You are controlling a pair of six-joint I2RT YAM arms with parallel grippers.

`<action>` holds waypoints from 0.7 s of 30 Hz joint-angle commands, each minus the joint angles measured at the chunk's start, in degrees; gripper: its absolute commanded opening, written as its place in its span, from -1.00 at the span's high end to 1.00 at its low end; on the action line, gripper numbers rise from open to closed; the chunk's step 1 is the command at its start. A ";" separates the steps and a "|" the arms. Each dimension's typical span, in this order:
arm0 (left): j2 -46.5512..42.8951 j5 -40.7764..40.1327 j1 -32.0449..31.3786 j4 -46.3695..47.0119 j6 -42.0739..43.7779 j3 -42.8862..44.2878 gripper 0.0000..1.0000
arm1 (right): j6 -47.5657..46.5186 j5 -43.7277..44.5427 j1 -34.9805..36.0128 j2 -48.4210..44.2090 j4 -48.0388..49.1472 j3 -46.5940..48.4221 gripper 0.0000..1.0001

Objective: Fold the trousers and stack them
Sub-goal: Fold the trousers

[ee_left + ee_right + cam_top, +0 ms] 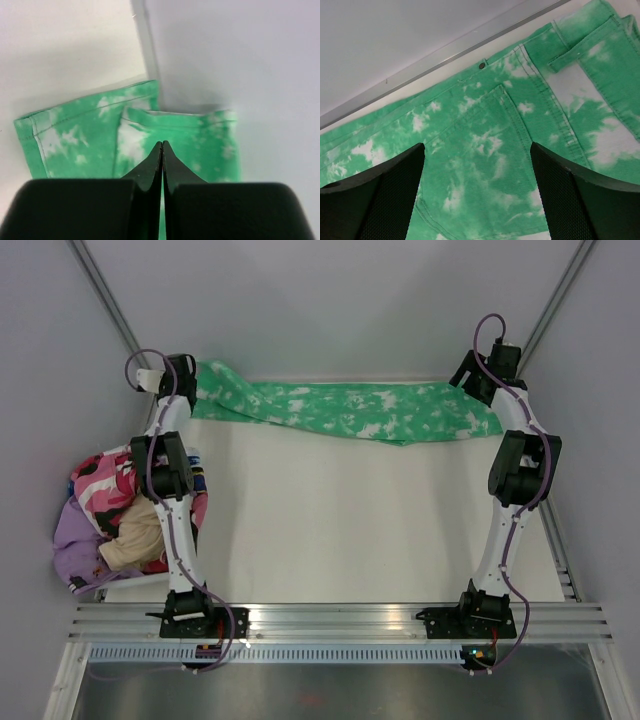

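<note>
The table (pixel 330 530) carries everything, so we place things by it. The trousers (pixel 350 410) lie stretched full length along the table's far edge, leg hems at its far-left corner and waist at its far-right, not yet folded. That is probably so each arm can take one end. A pile of other clothes (pixel 100 510) sits at the table's left edge, apart from them. At the far-left corner the left gripper (pixel 162 147) has its jaws pressed together on the hem end. A sliver of green shows between them, so we judge that fabric is pinched. At the far-right corner the right gripper (pixel 477 150) hovers wide apart over the back pocket (pixel 485 150), holding nothing. The dark waist button (pixel 481 65) lies just beside the table's far rail.
</note>
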 commanded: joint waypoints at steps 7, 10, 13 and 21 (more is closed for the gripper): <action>-7.53 9.12 -1.01 -3.64 12.98 4.82 0.95 | 10.24 8.24 -1.36 -1.26 -5.26 -0.96 -0.78; -5.42 6.94 -3.48 -14.37 12.56 7.85 0.95 | 11.40 8.30 -1.45 -3.37 -4.57 -7.61 -0.42; -7.34 3.35 -5.41 -20.44 4.22 0.86 0.95 | 11.05 9.62 -1.27 -3.90 -4.74 -10.62 -0.02; -7.36 1.04 -5.50 -19.39 -3.97 -4.90 0.95 | 9.29 14.27 -1.19 0.40 -9.20 -7.21 0.31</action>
